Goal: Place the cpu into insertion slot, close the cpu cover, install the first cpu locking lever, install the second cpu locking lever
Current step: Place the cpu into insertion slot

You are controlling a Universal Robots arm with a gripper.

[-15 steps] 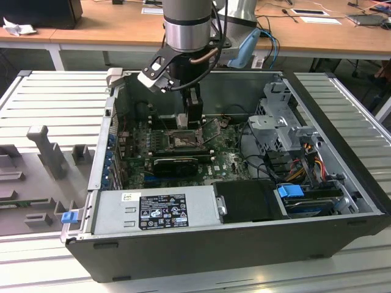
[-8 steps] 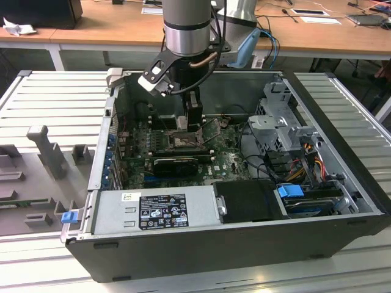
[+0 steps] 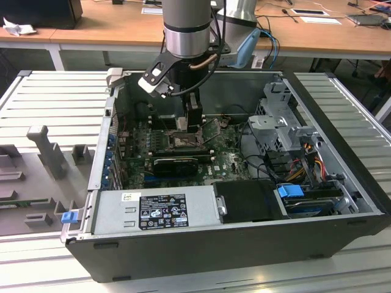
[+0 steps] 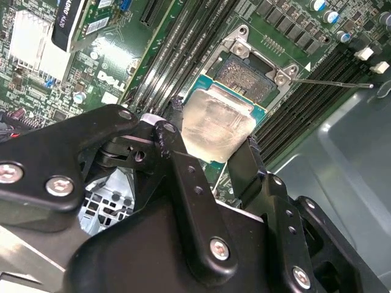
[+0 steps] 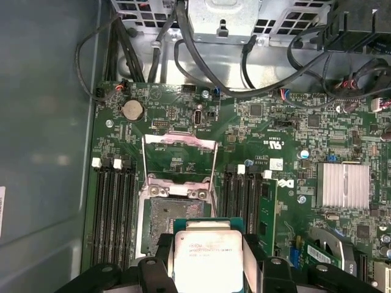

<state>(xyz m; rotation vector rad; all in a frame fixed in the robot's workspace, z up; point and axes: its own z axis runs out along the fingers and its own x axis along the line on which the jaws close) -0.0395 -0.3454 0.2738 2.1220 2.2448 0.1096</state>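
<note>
the gripper (image 4: 208, 140) pinches the cpu (image 4: 217, 125) by two opposite edges, one black finger (image 4: 183, 177) on each side, silver top facing up. in the first wrist view the cpu (image 5: 208, 259) carries several lines of fine dark print on its metal lid, too small to make out. it hangs just above the near edge of the open insertion slot (image 5: 177, 213) and is not seated in it. in the second wrist view the slot's bare contact field (image 4: 244, 76) shows beyond the chip. the cpu cover (image 5: 180, 139) stands raised on its hinge at the far side of the slot, its square window open. a thin locking lever (image 4: 333, 83) sticks out sideways over the memory slots (image 4: 305, 104).

the green motherboard (image 5: 287, 128) bears a white printed logo, small white stickers and tiny component markings. a round coin battery (image 5: 132, 110) sits near one corner, and a finned silver heatsink (image 5: 342, 183) lies on the other side of the slot. black cables (image 5: 244, 79) loop over the board's edge below a perforated metal cage (image 5: 223, 18).

in the exterior view the arm reaches down into the open computer case (image 3: 244, 244), with the gripper (image 3: 186, 125) low over the board. the grey power supply (image 3: 201, 207) along the near wall carries a black-and-white label (image 3: 164, 210) and a smaller white sticker. a black card (image 3: 176, 163) lies between it and the gripper. at the exterior view's right, a drive cage (image 3: 278, 116) and coloured wires (image 3: 305, 160) crowd the case.
</note>
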